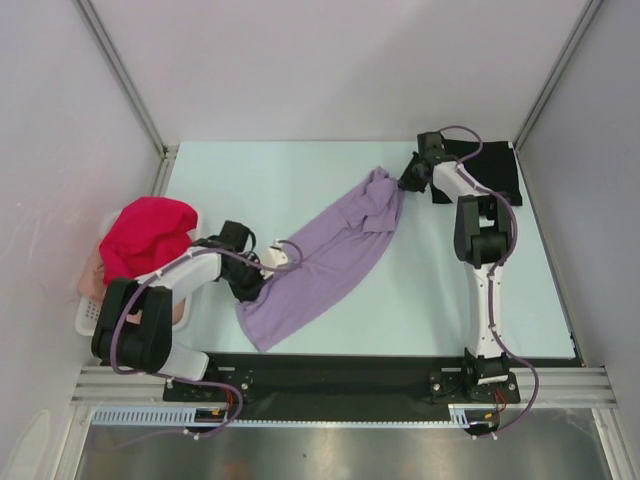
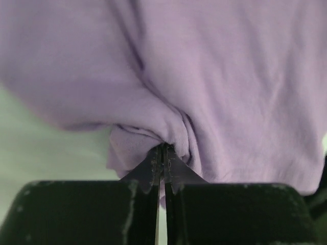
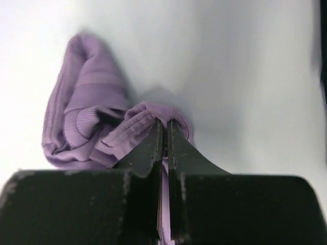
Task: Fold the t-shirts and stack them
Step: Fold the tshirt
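Note:
The lavender t-shirt (image 1: 330, 255) lies stretched diagonally across the table from near left to far right. My left gripper (image 1: 262, 268) is shut on its near left edge; in the left wrist view the cloth (image 2: 214, 92) bunches at the shut tips (image 2: 163, 149). My right gripper (image 1: 404, 182) is shut on the shirt's far corner, and the right wrist view shows the bunched cloth (image 3: 87, 127) pinched between the tips (image 3: 164, 125). A black folded t-shirt (image 1: 490, 172) lies at the far right. The magenta-red t-shirt (image 1: 148, 232) is heaped over the pale peach-pink one (image 1: 92, 272) in the basket.
A white plastic basket (image 1: 90, 318) stands at the table's left edge beside my left arm. The pale table (image 1: 280, 175) is walled at the back and sides. A black strip (image 1: 330, 365) runs along the near edge.

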Robot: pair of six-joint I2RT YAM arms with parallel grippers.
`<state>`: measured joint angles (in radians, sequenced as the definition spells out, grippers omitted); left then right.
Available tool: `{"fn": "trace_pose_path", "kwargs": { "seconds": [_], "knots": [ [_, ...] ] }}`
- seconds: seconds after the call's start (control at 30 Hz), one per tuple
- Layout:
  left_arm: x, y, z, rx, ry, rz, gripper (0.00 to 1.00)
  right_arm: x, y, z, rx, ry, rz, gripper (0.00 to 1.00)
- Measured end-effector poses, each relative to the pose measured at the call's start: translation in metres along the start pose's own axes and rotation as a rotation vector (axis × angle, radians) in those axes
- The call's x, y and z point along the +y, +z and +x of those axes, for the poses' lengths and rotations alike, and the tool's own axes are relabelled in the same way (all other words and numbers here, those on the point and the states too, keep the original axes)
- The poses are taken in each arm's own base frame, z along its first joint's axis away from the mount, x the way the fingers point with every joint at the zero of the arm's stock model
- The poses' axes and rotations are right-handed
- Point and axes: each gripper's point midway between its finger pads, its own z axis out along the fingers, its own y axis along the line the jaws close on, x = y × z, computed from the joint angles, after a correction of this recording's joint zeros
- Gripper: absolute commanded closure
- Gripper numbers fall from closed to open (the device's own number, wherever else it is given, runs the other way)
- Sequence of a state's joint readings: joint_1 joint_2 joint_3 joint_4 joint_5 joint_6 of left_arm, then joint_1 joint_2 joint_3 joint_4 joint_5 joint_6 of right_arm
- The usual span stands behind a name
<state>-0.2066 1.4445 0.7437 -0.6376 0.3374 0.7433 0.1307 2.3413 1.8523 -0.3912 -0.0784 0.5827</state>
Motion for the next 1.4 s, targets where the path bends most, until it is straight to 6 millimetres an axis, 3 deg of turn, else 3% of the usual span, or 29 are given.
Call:
{"fn": "trace_pose_path", "kwargs": {
  "seconds": [0.23, 0.5, 0.67, 0.73, 0.77, 0.8, 0.87, 1.0, 1.1, 1.2, 1.27, 1.4],
  "knots": [
    [-0.080, 0.014, -0.022, 0.046, 0.171, 0.273, 0.96, 0.027, 0.044, -0.058, -0.096, -0.003, -0.015, 1.00],
    [-0.155, 0.035, -0.063, 0.037, 0.294, 0.493, 0.92, 0.033, 0.056, -0.079, -0.166, 0.021, -0.054, 1.00],
    [-0.176, 0.041, -0.089, -0.006, 0.309, 0.536, 0.85, 0.042, 0.062, -0.087, -0.206, -0.001, -0.100, 0.94],
    [-0.181, 0.041, -0.098, -0.026, 0.312, 0.546, 0.70, 0.047, 0.062, -0.091, -0.228, -0.015, -0.115, 0.82],
    [-0.184, 0.040, -0.102, -0.036, 0.311, 0.552, 0.64, 0.049, 0.062, -0.093, -0.237, -0.021, -0.123, 0.68],
    [-0.187, 0.039, -0.106, -0.043, 0.310, 0.557, 0.55, 0.053, 0.061, -0.095, -0.247, -0.027, -0.131, 0.63],
    [-0.190, 0.038, -0.109, -0.047, 0.313, 0.564, 0.48, 0.059, 0.058, -0.101, -0.272, -0.051, -0.147, 0.51],
    [-0.190, 0.035, -0.096, 0.000, 0.305, 0.564, 0.38, 0.060, 0.054, -0.112, -0.314, -0.083, -0.137, 0.37],
    [-0.182, 0.024, -0.074, 0.054, 0.295, 0.546, 0.31, 0.053, 0.050, -0.115, -0.325, -0.107, -0.100, 0.32],
    [-0.169, 0.006, -0.053, 0.100, 0.281, 0.503, 0.25, 0.046, 0.031, -0.114, -0.309, -0.124, -0.054, 0.31],
    [-0.159, -0.005, -0.045, 0.116, 0.283, 0.460, 0.25, 0.044, 0.005, -0.115, -0.299, -0.130, -0.022, 0.32],
    [-0.145, -0.016, -0.030, 0.129, 0.297, 0.370, 0.25, 0.046, -0.079, -0.112, -0.302, -0.133, 0.010, 0.33]
  ]
}}
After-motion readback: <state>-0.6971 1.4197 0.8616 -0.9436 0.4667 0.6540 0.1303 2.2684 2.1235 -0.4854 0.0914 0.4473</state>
